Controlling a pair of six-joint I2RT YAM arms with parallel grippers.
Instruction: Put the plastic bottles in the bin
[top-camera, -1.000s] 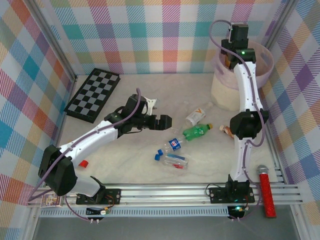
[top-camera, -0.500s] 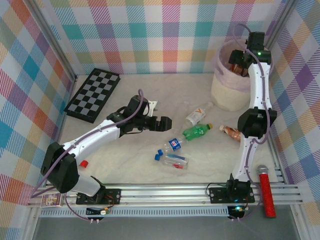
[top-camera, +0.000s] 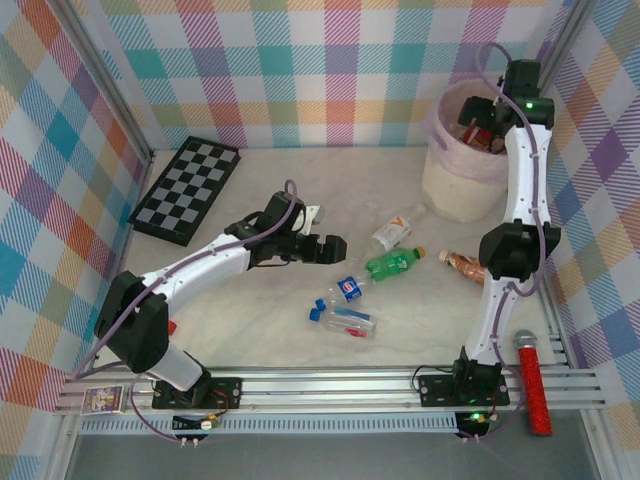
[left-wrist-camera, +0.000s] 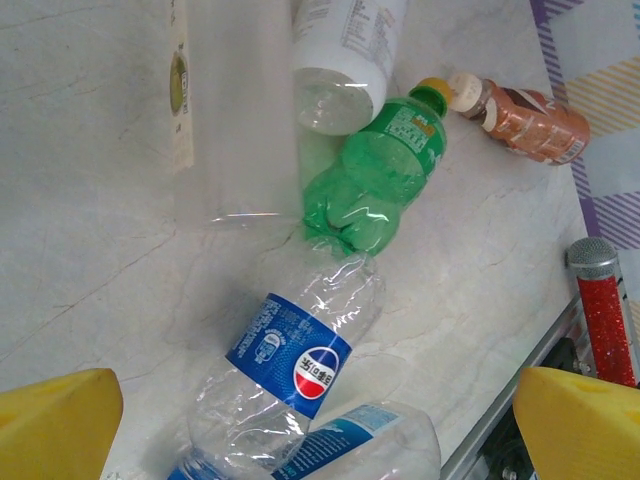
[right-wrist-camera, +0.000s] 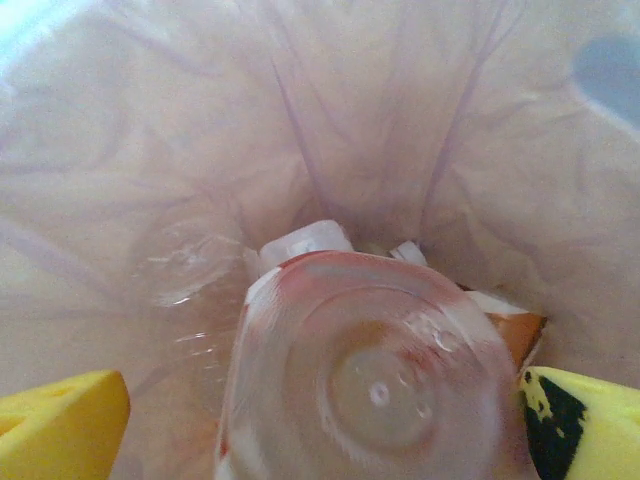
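The right gripper (top-camera: 480, 130) hangs in the mouth of the bin (top-camera: 445, 190), its fingers (right-wrist-camera: 60, 425) spread wide. Between them, down in the pink liner (right-wrist-camera: 350, 120), a clear bottle (right-wrist-camera: 370, 380) with red on its side shows its base. There is a gap on its left, so nothing is clamped.

The left gripper (top-camera: 325, 248) hovers low over the table, jaws wide apart and empty, above the Pepsi bottle (left-wrist-camera: 290, 360). Beyond it lie the green bottle (left-wrist-camera: 375, 185), a white bottle (left-wrist-camera: 340, 50) just beside that, and a brown bottle (left-wrist-camera: 530, 120) by the right arm. A blue-labelled bottle (left-wrist-camera: 350, 440) lies against the Pepsi one.
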